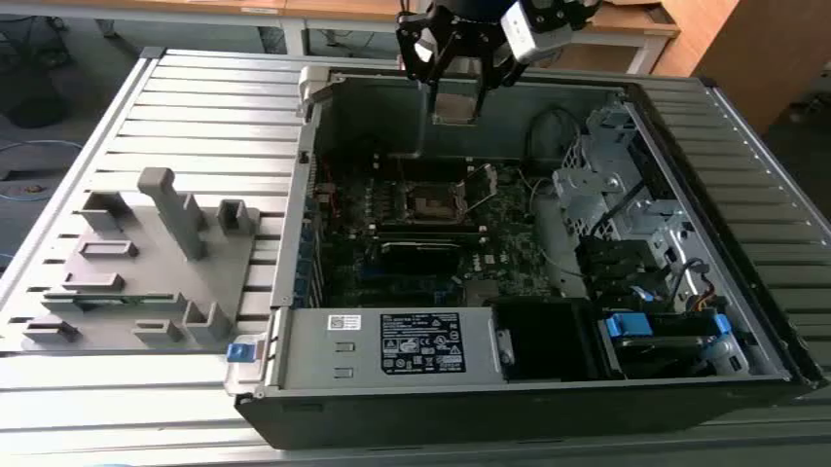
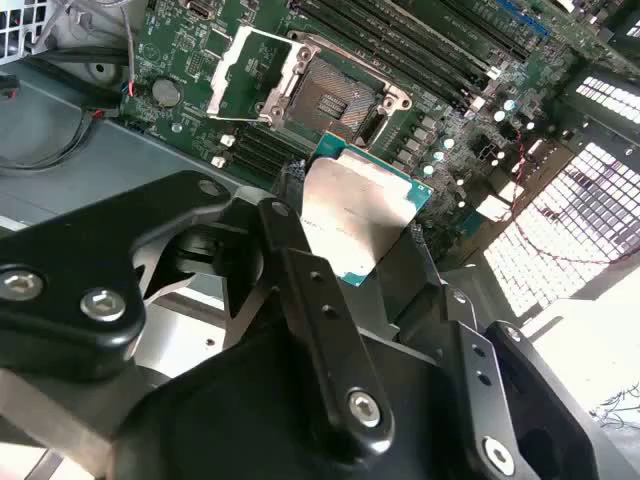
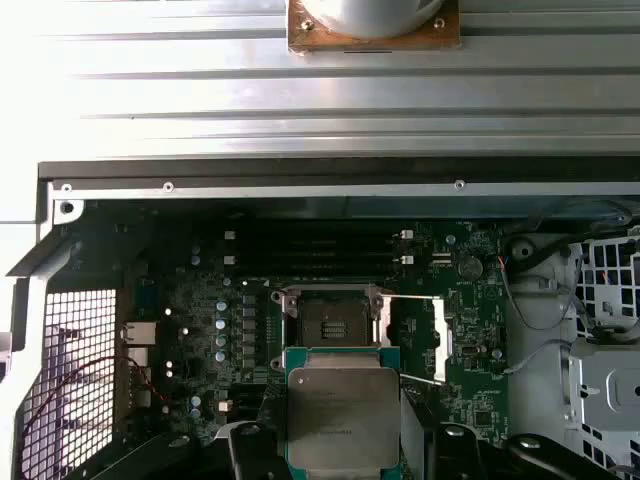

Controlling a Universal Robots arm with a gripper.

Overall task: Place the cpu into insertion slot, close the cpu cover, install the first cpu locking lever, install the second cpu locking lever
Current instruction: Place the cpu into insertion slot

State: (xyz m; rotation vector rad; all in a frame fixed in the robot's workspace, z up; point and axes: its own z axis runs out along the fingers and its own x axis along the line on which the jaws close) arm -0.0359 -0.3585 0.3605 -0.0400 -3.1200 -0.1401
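The claw [image 2: 352, 225] sits closest to the lens, its black fingers [image 2: 300, 285] pinching the cpu [image 2: 360, 200] by two opposite edges, the chip's silver top showing in both wrist views. The chip hangs in the air above the green motherboard [image 3: 210, 320], apart from the insertion slot [image 3: 328, 322], whose dark centre lies bare. The cpu cover [image 3: 440, 335] is swung open beside the slot. In the exterior view the claw hovers over the open computer case [image 1: 306, 350], which rests on a slatted tabletop [image 1: 195, 107]; a grey fixture [image 1: 143, 263] stands at the exterior view's left.
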